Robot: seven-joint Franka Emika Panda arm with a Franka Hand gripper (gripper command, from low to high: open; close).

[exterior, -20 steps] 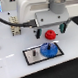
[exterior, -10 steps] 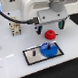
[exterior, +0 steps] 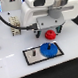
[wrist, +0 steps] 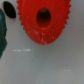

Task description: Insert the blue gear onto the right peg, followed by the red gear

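Lowered slightly since before, the gripper (exterior: 50,30) clamps the red gear (exterior: 50,34) above the blue gear (exterior: 48,49).

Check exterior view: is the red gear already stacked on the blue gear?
No. The red gear lies on the table under the gripper, apart from the blue gear on the white plate.
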